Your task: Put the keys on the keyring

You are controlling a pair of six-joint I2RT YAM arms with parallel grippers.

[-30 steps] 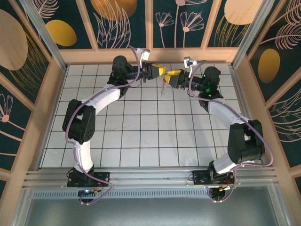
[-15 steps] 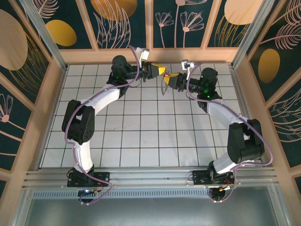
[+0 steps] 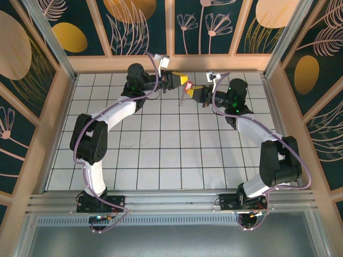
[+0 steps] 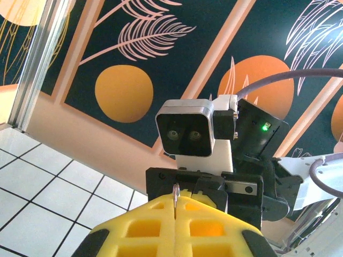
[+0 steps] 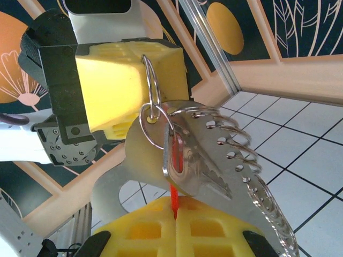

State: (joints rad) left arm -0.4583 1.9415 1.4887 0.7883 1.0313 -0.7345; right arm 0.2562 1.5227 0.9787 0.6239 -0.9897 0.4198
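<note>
At the top view's upper centre, both claws meet above the desk (image 3: 161, 139). The left claw (image 4: 176, 206) is clenched on the top wire loop of the keyring (image 5: 244, 160), which hangs mid-frame in the right wrist view. The right claw (image 5: 176, 213) at bottom centre grasps the red key (image 5: 174, 184), which touches the keyring.

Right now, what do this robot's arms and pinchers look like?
The left arm and right arm are white tubes joined by chunky black joints, each trailed by a lilac cable. The left gripper and right gripper are yellow blocks with a waffle pattern. The right wrist carries a silver camera box and green light.
</note>
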